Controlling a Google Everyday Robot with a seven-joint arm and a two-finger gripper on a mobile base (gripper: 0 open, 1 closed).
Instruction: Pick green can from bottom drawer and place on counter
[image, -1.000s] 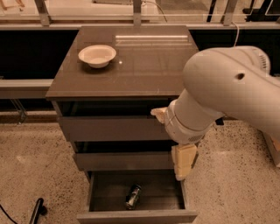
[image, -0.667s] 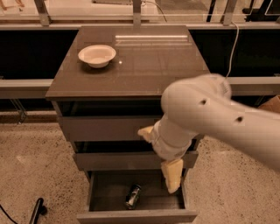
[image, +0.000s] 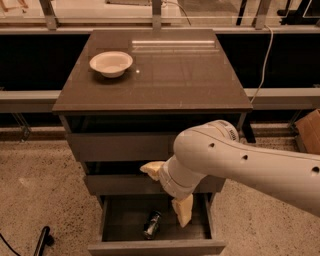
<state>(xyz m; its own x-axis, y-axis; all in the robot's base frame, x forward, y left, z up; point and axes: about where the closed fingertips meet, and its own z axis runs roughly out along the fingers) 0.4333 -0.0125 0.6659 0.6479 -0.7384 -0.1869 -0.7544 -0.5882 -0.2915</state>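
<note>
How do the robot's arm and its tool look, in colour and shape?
The arm is smooth, rounded and white, with small dark dots along its shell. The tool, above the bottom drawer, has two pale yellow fingers.

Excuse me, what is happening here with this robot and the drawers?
The white robot arm reaches down in front of the grey-brown cabinet, and its gripper hovers over the open bottom drawer. A small green aluminium drink can lies in that drawer, not yet grasped. The glossy brown counter on top holds a white round bowl.
</note>
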